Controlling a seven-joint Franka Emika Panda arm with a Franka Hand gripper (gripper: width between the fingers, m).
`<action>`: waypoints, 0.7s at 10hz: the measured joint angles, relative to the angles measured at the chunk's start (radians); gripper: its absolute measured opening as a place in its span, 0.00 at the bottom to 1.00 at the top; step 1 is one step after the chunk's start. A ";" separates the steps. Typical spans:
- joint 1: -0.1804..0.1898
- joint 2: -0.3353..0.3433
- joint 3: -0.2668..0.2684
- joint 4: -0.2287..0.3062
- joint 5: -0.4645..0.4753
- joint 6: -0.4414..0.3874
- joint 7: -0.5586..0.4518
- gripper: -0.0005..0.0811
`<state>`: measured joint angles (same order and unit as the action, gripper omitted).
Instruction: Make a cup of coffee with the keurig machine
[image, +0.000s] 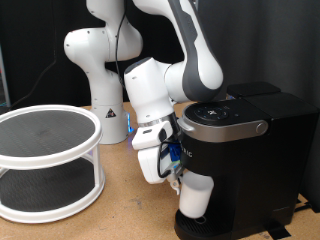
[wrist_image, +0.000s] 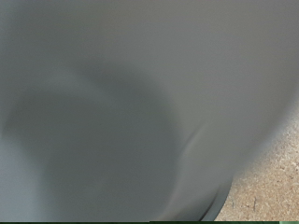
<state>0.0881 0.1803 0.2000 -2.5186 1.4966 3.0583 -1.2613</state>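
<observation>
Robot arm in white, a Franka Panda, bends down from the exterior view's top toward the front of a large boxy matte-black pod coffee maker with a silver-grey handle band, the keurig machine (image: 245, 150), which stands on a brown wooden table (image: 120, 225) at the exterior view's right. Its white two-finger end effector (image: 178, 172) hangs low beside the machine's front face, on the side toward the exterior view's left, fingers pointing downward. Just below and slightly to the exterior view's right of it is the cup (image: 197, 193), a small plain white cylindrical ceramic mug, tilted just above the machine's round black drip tray base (image: 205, 228), under the brew head. The cup's long axis is tilted, its bottom toward the exterior view's left, open mouth up, and the end effector is right at its rim on the exterior view's left side. Whether the fingers actually pinch the rim is hidden by the hand itself, so I cannot tell if the end effector is open or closed. The wrist view is filled almost wholly by the cup's pale grey-white interior (wrist_image: 103, 131), very close and blurred, with a sliver of speckled brown table at one corner. At the exterior view's left stands a white two-tier round rack with dark mesh shelves (image: 45, 160), well apart from the machine
</observation>
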 joint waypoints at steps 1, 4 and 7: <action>0.000 0.000 0.000 0.000 0.000 0.000 0.000 0.10; 0.000 0.000 0.000 0.000 -0.007 0.000 0.004 0.54; -0.002 -0.018 -0.028 -0.031 -0.192 -0.053 0.134 0.91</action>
<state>0.0859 0.1623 0.1724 -2.5500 1.3046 3.0051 -1.1277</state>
